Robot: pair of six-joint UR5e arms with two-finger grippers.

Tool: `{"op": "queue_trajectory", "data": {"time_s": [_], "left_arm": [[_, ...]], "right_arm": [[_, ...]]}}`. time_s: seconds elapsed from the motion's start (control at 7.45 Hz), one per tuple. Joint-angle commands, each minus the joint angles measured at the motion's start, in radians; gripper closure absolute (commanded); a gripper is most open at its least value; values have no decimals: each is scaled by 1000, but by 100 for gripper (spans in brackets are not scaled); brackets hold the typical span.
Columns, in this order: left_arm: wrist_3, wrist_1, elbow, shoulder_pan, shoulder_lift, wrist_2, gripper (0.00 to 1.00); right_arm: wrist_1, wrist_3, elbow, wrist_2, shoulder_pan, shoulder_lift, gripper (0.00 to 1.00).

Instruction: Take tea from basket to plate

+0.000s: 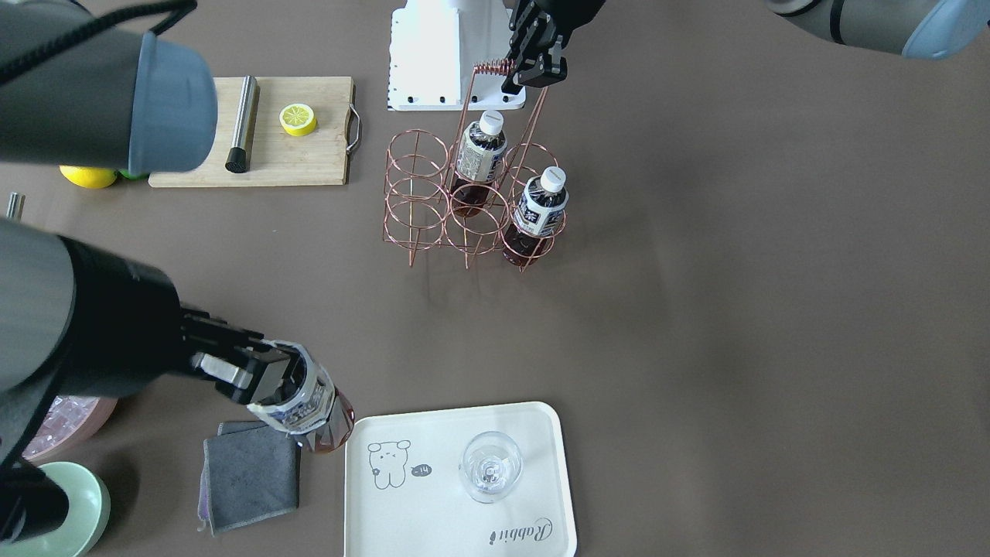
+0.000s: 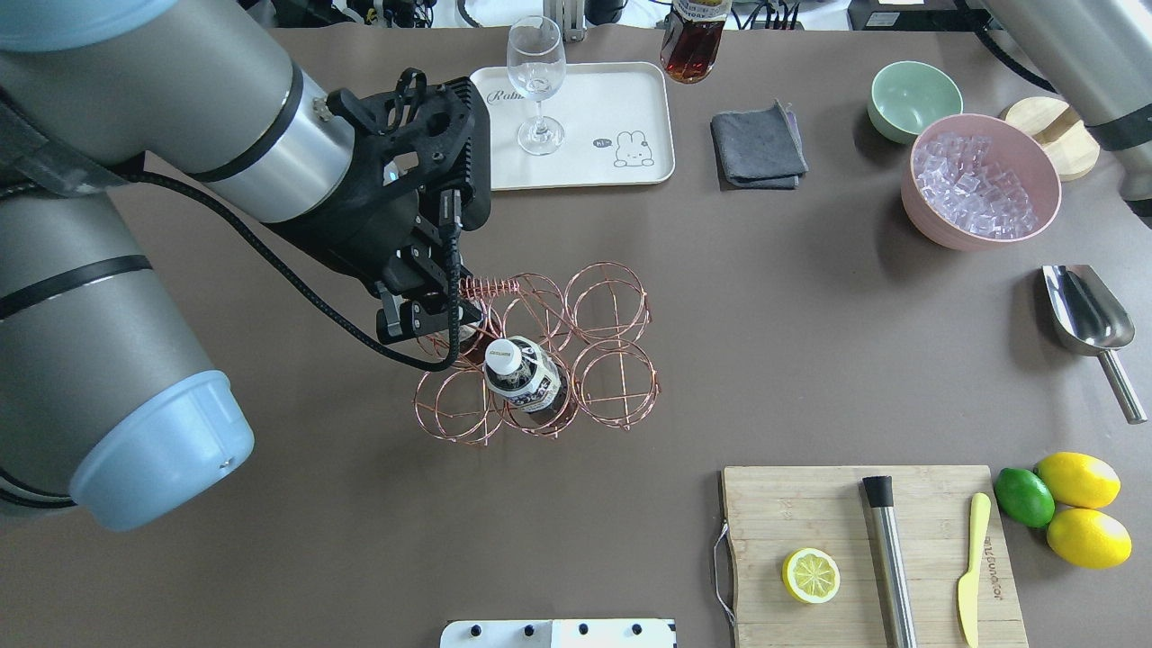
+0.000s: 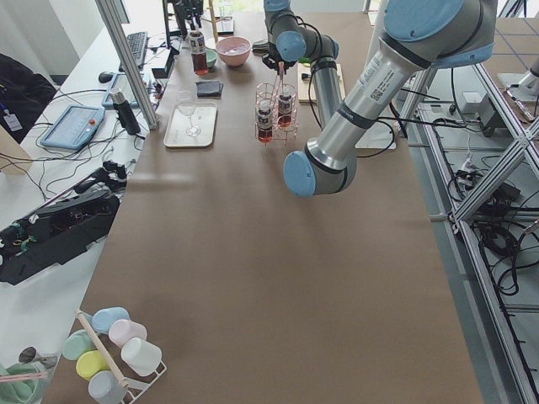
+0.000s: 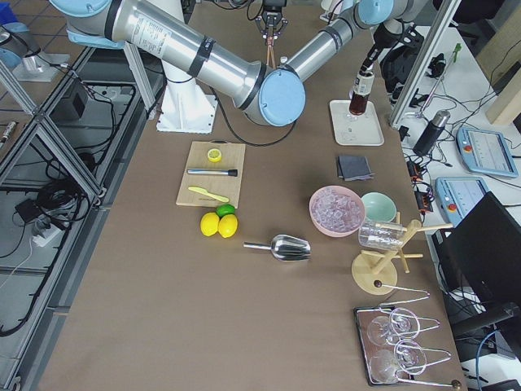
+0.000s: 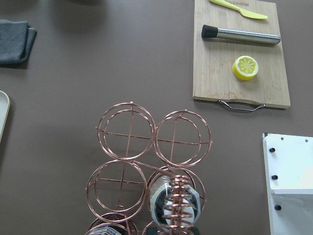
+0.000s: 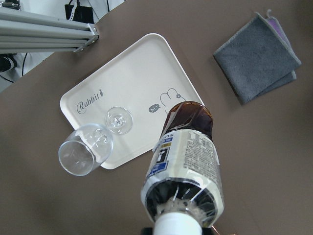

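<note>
Tea (image 6: 188, 161) held aloft over the broad brown table (image 1: 735, 309), white bench (image 3: 34, 278) strewn with cables (image 3: 59, 181) alongside, right gripper (image 1: 259, 379) clamped round it between plate (image 1: 433, 510) and grey cloth (image 1: 251, 472), left gripper (image 2: 432, 310) pinching tight the basket (image 5: 128, 138) handle's coil.

- The left arm enters the overhead view from 9 o'clock with its wrist bent down. The left gripper (image 2: 430, 315) points down at the table, fingers clamped on the basket (image 2: 490, 288) at its handle.
- The right arm reaches toward 12 o'clock. The right gripper (image 1: 288, 384) is tilted, fingers closed around a tea bottle (image 1: 317, 410).
</note>
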Motion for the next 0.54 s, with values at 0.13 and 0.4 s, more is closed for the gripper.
{"op": "queue_trajectory", "data": {"time_s": [0.13,0.4], "left_arm": [[4,2,-59,-97,58,-43,100],[20,-1,-79,-199,120,-108,100]], "right_arm": [[319,-40,-310,-49,-70,66,100],[445,-73,-375,-132,-126,85,100]]}}
